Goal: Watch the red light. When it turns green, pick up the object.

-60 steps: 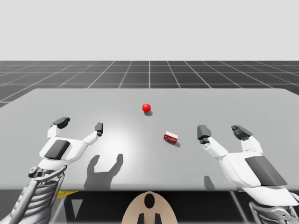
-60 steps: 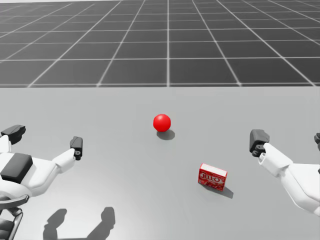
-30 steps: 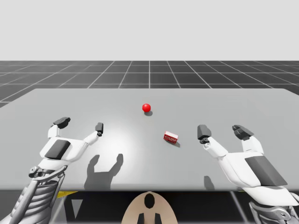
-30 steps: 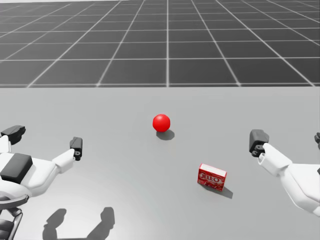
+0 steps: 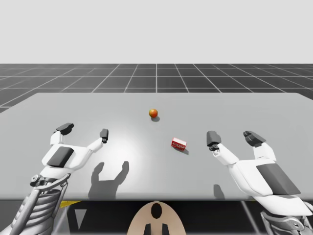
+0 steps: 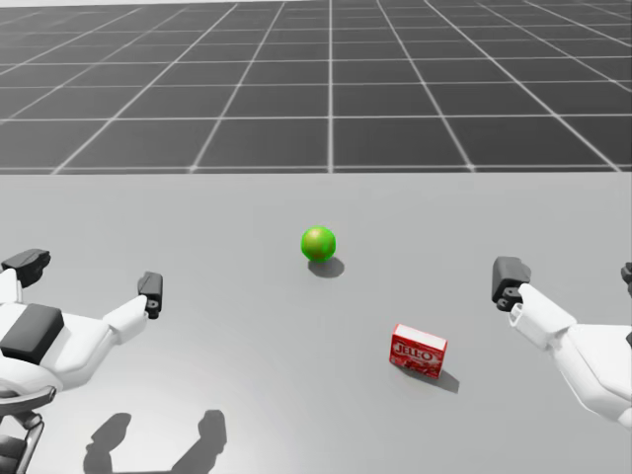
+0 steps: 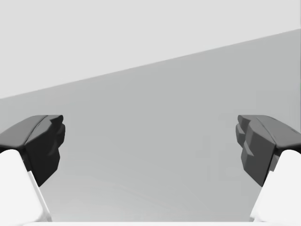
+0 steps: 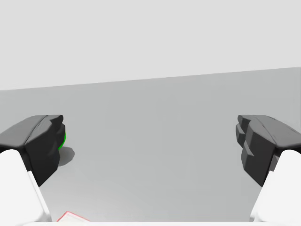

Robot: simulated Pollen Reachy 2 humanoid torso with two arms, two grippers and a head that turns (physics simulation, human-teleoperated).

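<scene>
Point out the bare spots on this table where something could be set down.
Widest bare patch: the table between my left gripper and the red box. Also free: the far strip behind the light ball, and both far corners. Tightest: right of centre, where ball, box and my right gripper sit fairly close.

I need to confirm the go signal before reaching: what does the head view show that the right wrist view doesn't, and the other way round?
Head view gives: the round green light whole, the small red rectangular box whole and nearer my right hand, my left hand, the dark gridded floor. Right wrist view adds: my right hand's fingers close up, wide apart, bare grey table between them. Both: the light's green, a sliver beside one finger there; the box, just a corner there.
</scene>
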